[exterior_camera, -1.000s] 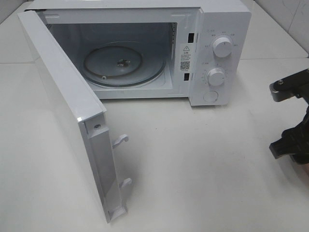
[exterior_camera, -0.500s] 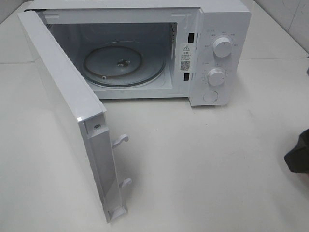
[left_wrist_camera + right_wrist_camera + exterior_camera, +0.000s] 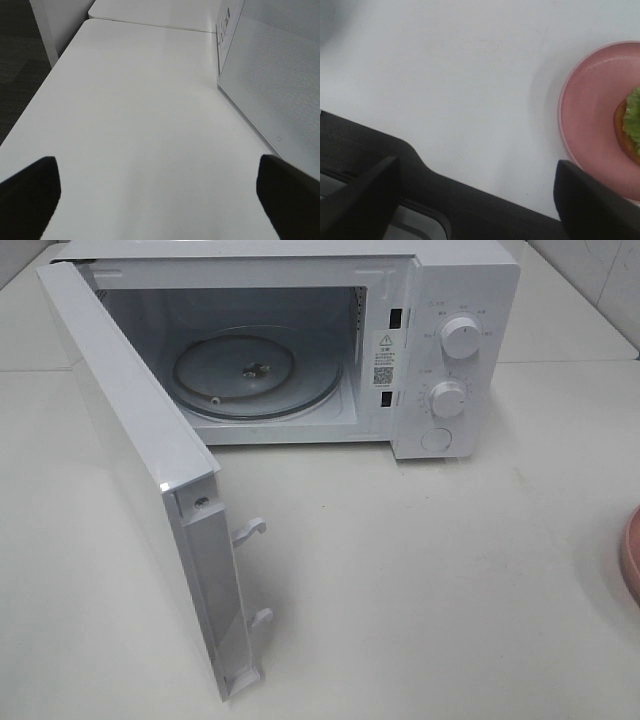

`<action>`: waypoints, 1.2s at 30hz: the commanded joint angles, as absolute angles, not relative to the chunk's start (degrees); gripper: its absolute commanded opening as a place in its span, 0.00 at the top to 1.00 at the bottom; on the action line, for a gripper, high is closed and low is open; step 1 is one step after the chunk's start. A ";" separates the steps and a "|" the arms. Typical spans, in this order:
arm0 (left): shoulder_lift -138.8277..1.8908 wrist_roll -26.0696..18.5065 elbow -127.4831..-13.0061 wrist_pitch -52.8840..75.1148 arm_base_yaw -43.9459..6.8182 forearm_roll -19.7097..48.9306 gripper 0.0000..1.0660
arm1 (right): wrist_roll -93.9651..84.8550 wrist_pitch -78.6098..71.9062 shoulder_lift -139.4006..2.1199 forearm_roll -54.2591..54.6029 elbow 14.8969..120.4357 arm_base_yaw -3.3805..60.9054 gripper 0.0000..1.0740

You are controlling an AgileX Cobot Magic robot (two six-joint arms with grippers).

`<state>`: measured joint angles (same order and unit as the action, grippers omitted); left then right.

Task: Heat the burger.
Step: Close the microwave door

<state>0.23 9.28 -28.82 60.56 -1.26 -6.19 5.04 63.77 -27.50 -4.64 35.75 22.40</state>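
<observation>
The burger (image 3: 631, 125) shows only in the right wrist view, as a sliver of green lettuce and orange-brown bun at the frame edge. It rests on a round pink plate (image 3: 590, 115), whose rim also peeks in at the right edge of the high view (image 3: 632, 555). My right gripper (image 3: 475, 187) is open over the bare table beside the plate, with nothing between its fingers (image 3: 370, 195). My left gripper (image 3: 160, 195) is open above the white table, next to the microwave door (image 3: 280, 85). Neither gripper appears in the high view.
The white microwave (image 3: 450, 340) stands at the back with its door (image 3: 150, 470) swung wide open toward the front left. A glass turntable (image 3: 255, 375) lies inside the cavity. Two knobs (image 3: 460, 337) sit on the right panel. White table (image 3: 420, 580) in front.
The right arm has drawn back out of the high view past the right edge, uncovering the pink plate's rim. The microwave and its door have not moved.
</observation>
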 commanded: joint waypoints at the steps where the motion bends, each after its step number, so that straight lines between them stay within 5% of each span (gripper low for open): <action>1: 1.43 9.45 -28.82 59.82 -1.66 -5.96 0.06 | 5.84 65.43 -20.34 -4.47 35.92 20.23 0.28; 18: 1.43 9.45 -28.82 59.82 -1.66 -5.96 0.06 | 5.56 60.62 1.89 -4.70 30.54 8.14 0.29; 36: 1.43 9.45 -28.82 59.82 -1.66 -5.96 0.06 | 6.02 57.35 1.83 -4.35 28.59 7.51 0.29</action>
